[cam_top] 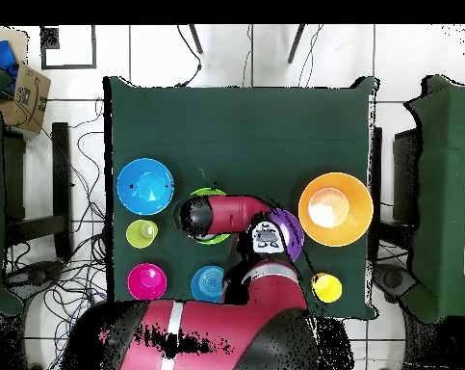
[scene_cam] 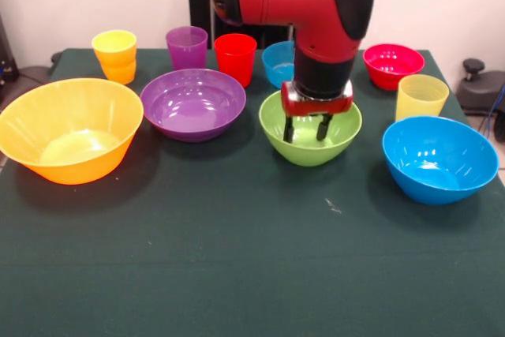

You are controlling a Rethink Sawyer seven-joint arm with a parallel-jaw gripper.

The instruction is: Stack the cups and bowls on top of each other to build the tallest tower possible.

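On the green desk [scene_cam: 237,274], going left to right in the front view, the wide orange bowl [scene_cam: 69,128] is sitting mouth-up at the left edge, with the orange-yellow cup [scene_cam: 115,55] standing upright behind it. Next, the purple bowl [scene_cam: 192,103] is resting mouth-up just beside the orange one, and behind it the translucent purple cup [scene_cam: 187,46] and the red cup [scene_cam: 235,58] are standing side by side, openings upward. The small translucent blue bowl [scene_cam: 278,63] is showing partly behind the arm [scene_cam: 308,5]. The claw [scene_cam: 307,127] is hanging straight down inside the green bowl [scene_cam: 310,144], its two dark fingers [scene_cam: 289,129] standing apart with nothing between them. Further right, the red-pink bowl [scene_cam: 393,65] is sitting at the back, the pale yellow cup [scene_cam: 420,96] is standing upright in front of it, and the blue bowl [scene_cam: 439,158] is lying mouth-up nearest the camera. Nothing is stacked; every bowl is sitting singly on the desk.
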